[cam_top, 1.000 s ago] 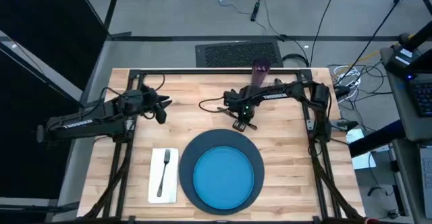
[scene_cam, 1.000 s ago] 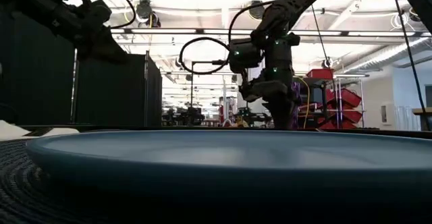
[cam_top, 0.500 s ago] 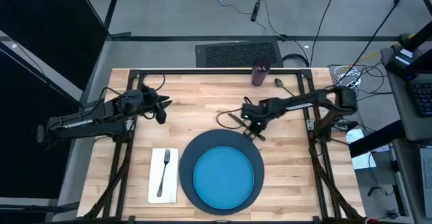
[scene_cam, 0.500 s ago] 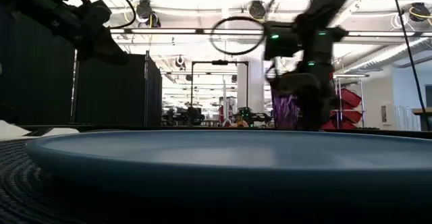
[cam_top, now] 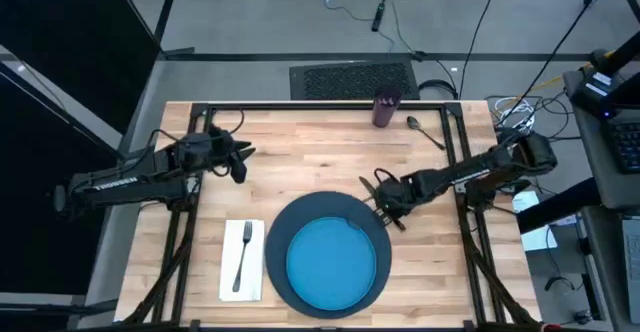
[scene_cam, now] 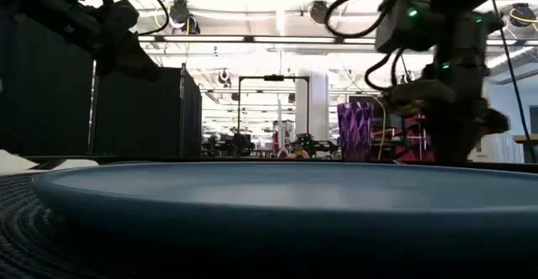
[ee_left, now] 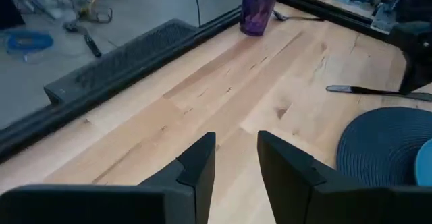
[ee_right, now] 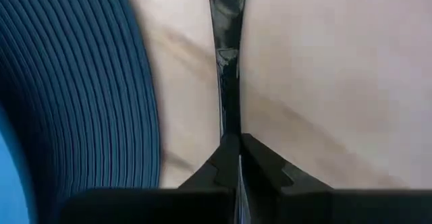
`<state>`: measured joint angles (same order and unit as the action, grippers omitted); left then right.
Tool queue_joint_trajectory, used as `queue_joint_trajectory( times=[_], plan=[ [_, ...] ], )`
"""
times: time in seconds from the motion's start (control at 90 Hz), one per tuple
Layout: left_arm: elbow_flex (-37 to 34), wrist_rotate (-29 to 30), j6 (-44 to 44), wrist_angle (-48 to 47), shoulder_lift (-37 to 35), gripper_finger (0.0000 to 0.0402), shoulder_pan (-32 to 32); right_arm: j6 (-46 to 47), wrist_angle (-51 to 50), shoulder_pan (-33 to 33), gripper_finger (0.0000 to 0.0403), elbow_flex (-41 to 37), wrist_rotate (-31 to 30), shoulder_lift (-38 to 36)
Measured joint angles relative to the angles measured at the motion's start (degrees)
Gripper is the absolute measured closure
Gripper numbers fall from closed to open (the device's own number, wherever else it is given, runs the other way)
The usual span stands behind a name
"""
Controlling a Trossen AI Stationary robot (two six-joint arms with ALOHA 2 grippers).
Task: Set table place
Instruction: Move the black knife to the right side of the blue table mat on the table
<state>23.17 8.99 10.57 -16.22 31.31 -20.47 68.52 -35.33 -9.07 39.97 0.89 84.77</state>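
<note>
The navy disc [cam_top: 283,224] lies at the table's near middle, and the bright blue plate [cam_top: 331,264] sits on top of it. Left of them a fork [cam_top: 241,255] lies on the white napkin [cam_top: 230,272]. The purple cup [cam_top: 386,109] stands at the far edge with the spoon [cam_top: 425,132] lying beside it. My right gripper [cam_top: 386,202] is low at the disc's far right edge, shut on the dark knife [ee_right: 228,82]. My left gripper [ee_left: 236,158] hovers open over the table's far left, with nothing between its fingers. My right gripper pinches the knife between its two fingertips [ee_right: 251,153], partway along its length. The knife runs straight out ahead of the fingers, level and low over the bare wood beside the disc's edge [ee_right: 145,96]. I cannot tell whether it touches the table.
Bare planks [cam_top: 300,152] lie between the two arms and to the disc's right [cam_top: 430,262]. The table's black frame [cam_top: 320,105] runs along the far edge. Cables and a dark mat [cam_top: 352,76] lie on the floor beyond it.
My right gripper has carried the knife from the table's middle toward the right and near edges, to the far right edge of the navy disc. It has stayed shut on the knife throughout.
</note>
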Motion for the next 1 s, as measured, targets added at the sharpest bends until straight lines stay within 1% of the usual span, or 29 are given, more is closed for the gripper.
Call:
queue_joint_trajectory(
  times=[0.189, 0.322, 0.5, 0.633, 0.711, 0.822, 1.0],
  plan=[
    [0.29, 0.00, -2.53, 3.49, 0.00, 0.0304, -0.02, 14.31, -0.63, -9.25, 0.0403, 0.02, -1.12, -0.07],
    [0.29, 0.00, -3.99, 5.22, 0.02, 0.0304, 0.00, 26.45, -0.14, -16.76, 0.0403, 0.02, -1.72, -0.07],
    [0.29, 0.00, -5.50, 7.28, 0.00, 0.0304, -0.01, 43.67, 2.08, -27.23, 0.0403, -0.03, -5.45, 0.03],
    [0.29, 0.00, -6.74, 8.60, 0.00, 0.0304, -0.02, 53.85, 3.85, -32.99, 0.0403, 0.02, -8.59, 1.05],
    [0.29, -0.02, -6.97, 8.50, 0.00, 0.0304, -0.02, 55.18, 5.40, -34.48, 0.0403, 0.17, -9.09, 1.98],
    [0.29, -0.02, -7.03, 8.45, 0.02, 0.0304, 0.00, 55.33, 7.57, -33.98, 0.0403, 1.26, -8.87, 3.46],
    [0.29, -0.64, -8.44, 8.18, 0.02, 0.0304, -0.02, 55.22, 6.75, -33.65, 0.0403, 4.65, -8.49, 6.17]
  ],
)
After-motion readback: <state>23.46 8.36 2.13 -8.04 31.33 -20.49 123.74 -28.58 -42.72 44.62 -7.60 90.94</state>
